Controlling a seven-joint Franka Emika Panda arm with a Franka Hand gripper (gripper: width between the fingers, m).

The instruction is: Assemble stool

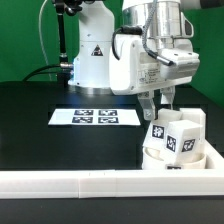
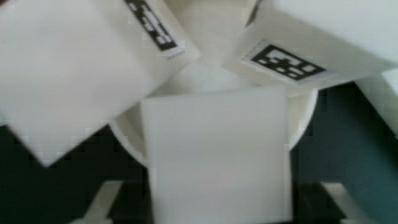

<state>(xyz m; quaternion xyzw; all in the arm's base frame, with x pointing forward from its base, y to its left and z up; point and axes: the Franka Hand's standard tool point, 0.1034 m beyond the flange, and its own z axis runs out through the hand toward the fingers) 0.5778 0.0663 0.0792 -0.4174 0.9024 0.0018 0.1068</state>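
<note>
Clearly, in the exterior view, the work is at the seat (image 1: pixel 172 158), which sits on the black table (image 1: pixel 40 125) just behind the long white rail (image 1: pixel 70 183), toward that view's right. Three legs stand on the seat: one (image 1: pixel 160 135) nearer the marker board (image 1: pixel 95 117), the others (image 1: pixel 187 137) beside it. The gripper (image 1: pixel 158 105) hangs right above the first leg, its fingers reaching down to the leg's top; whether they pinch it cannot be told from here.

In the wrist view, the round seat (image 2: pixel 317 105) fills the background and one plain white leg (image 2: pixel 214 150) stands up the middle of it, between the two finger tips (image 2: pixel 107 195) low in the picture. The fingers look spread apart either side of the leg, though the grip is not certain. Two tagged legs (image 2: pixel 80 70) (image 2: pixel 311 50) lean in around it.

Probably the step is fitting a leg into the seat. Next, the leg needs letting go of without knocking its neighbours.
</note>
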